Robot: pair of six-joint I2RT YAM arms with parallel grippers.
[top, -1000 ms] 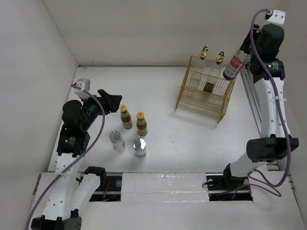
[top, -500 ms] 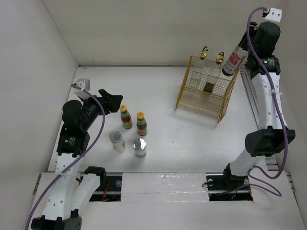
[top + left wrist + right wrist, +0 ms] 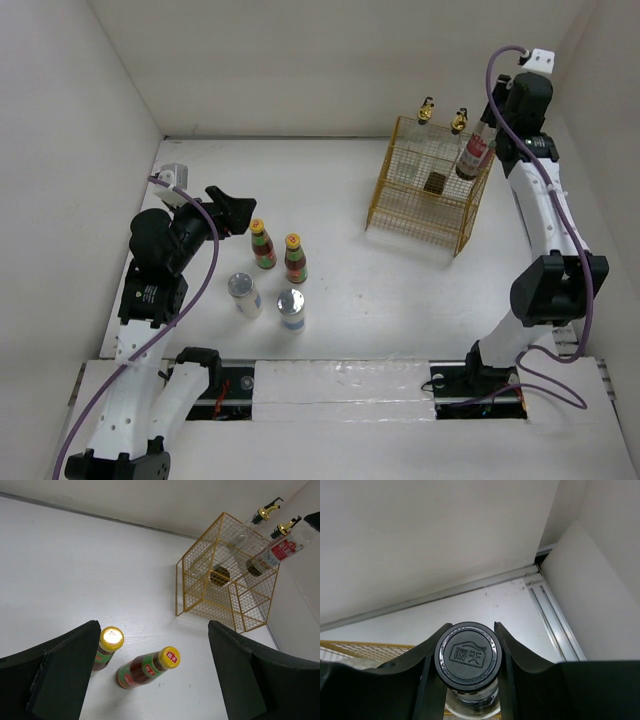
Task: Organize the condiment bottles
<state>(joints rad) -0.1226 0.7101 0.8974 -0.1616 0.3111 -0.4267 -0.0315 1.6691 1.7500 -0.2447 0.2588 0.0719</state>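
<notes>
Red-and-white label showing, the black-capped bottle hangs tilted over the 2 o'clock corner of the yellow wire basket, its long axis running from cap at 1 o'clock down to base at 7 o'clock. Whether the base has cleared the rim cannot be told. The right pincer is clamped narrowly on the cap. Two gold-spouted cruets stand at the basket's 12 o'clock side. Across the bench, toward 8 o'clock, two red-sauce bottles and two silver-lidded jars stand upright nearest the left pincer, which is spread wide and holding nothing.
</notes>
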